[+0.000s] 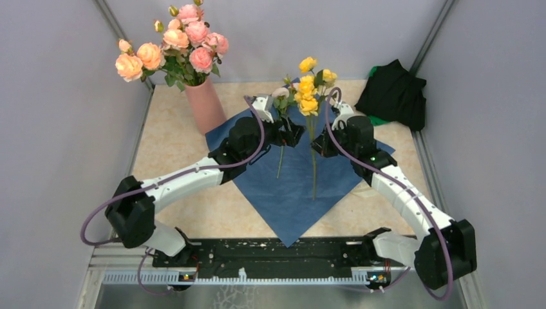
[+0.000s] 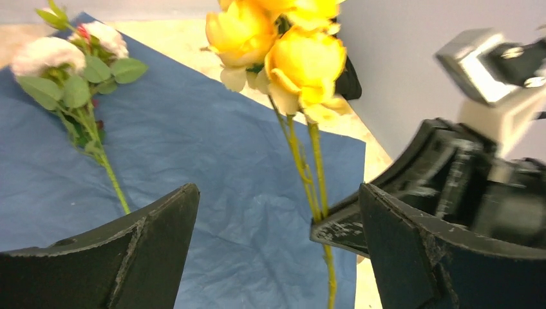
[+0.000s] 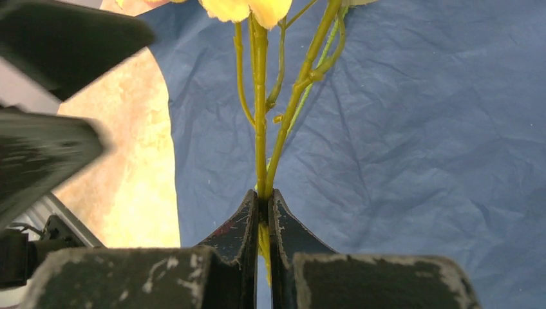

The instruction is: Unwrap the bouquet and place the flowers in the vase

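right gripper (image 3: 263,199): jaws pinched tight on the stems of the yellow flowers (image 3: 260,129), blooms held up high.
left gripper (image 2: 277,199): jaws spread wide, holding nothing; it sat just beside the right gripper.
pale sprig (image 2: 71,90): off to one side of the left gripper and free of it; whether it lay flat or was tipping over, I could not tell.
blue paper (image 1: 290,206): opened out flat on the desk (image 1: 174,154), no ribbon to be seen.
vase (image 1: 206,109): upright at the paper's far left corner, carrying only pink and peach-orange roses (image 1: 187,35).
progress: unwrapping looked done; no loose flower had reached the vase, so both bunches were left to carry over.
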`<action>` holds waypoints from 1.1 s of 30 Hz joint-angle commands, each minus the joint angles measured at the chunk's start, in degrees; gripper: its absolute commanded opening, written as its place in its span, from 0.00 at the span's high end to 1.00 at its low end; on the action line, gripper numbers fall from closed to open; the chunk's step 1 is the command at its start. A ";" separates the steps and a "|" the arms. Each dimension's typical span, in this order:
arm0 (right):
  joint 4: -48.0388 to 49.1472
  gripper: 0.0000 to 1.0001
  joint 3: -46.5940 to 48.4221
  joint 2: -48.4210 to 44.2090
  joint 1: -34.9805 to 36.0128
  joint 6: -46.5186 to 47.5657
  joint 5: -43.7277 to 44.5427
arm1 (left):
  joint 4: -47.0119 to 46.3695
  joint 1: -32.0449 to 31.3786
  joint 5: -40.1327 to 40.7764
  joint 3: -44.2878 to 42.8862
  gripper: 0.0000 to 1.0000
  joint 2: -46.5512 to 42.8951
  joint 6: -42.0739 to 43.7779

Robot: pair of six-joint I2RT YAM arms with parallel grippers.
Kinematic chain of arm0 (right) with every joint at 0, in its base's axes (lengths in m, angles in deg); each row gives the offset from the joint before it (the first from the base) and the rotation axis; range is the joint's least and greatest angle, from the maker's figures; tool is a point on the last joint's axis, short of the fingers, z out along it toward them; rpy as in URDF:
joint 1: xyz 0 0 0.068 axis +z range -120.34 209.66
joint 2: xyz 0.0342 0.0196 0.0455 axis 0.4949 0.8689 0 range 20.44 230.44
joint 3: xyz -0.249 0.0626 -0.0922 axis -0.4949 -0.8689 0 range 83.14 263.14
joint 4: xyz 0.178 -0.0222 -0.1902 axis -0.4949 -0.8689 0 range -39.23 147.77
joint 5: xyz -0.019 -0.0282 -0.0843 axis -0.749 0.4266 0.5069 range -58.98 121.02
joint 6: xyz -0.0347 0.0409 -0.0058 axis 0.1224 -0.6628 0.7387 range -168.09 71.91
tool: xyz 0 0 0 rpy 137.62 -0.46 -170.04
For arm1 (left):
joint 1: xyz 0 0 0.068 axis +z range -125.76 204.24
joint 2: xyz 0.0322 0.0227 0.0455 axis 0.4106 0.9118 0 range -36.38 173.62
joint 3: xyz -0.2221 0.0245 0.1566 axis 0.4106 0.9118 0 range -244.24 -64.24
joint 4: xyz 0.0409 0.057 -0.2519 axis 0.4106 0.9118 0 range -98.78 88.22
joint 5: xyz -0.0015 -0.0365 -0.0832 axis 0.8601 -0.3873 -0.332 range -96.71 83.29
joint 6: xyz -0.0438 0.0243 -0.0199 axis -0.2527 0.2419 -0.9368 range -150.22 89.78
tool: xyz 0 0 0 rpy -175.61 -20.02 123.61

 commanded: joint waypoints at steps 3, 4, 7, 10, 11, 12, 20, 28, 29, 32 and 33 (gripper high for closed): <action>-2.44 1.00 2.19 -6.71 0.26 2.08 -3.40 | 0.33 3.05 -16.45 -6.63 0.01 6.79 -5.11; -2.73 1.00 2.15 -7.08 0.24 1.96 -4.21 | 0.57 3.64 -19.72 -7.98 0.01 7.79 -5.91; -3.45 1.00 1.78 -8.02 0.21 1.90 -5.44 | 2.86 4.69 -23.57 -12.86 0.02 10.59 -6.38; -4.78 1.00 1.51 -8.91 0.34 2.32 -5.38 | 3.70 5.89 -27.79 -16.53 0.03 12.60 -7.72; -5.09 1.00 1.48 -9.14 0.34 2.52 -5.19 | 3.89 6.41 -29.54 -17.49 0.03 13.34 -8.56; -5.72 1.00 1.49 -9.35 0.35 2.72 -4.95 | 4.26 6.85 -31.11 -18.37 0.04 14.08 -9.29; -6.75 1.00 1.65 -10.04 0.35 3.07 -3.71 | 9.21 8.52 -39.05 -23.02 0.13 19.38 -11.70; -6.69 1.00 1.93 -10.21 0.35 2.89 -3.00 | 6.95 8.58 -41.73 -22.04 0.22 20.91 -14.48; -6.72 1.00 1.93 -10.19 0.35 2.95 -2.88 | 5.96 8.56 -41.82 -21.29 0.26 20.78 -15.03; -6.70 1.00 1.89 -10.07 0.35 2.96 -2.52 | 4.95 8.60 -41.84 -20.02 0.35 20.34 -15.77; -6.69 1.00 1.85 -9.91 0.35 2.94 -2.50 | 5.32 8.61 -41.72 -20.06 0.37 20.25 -15.66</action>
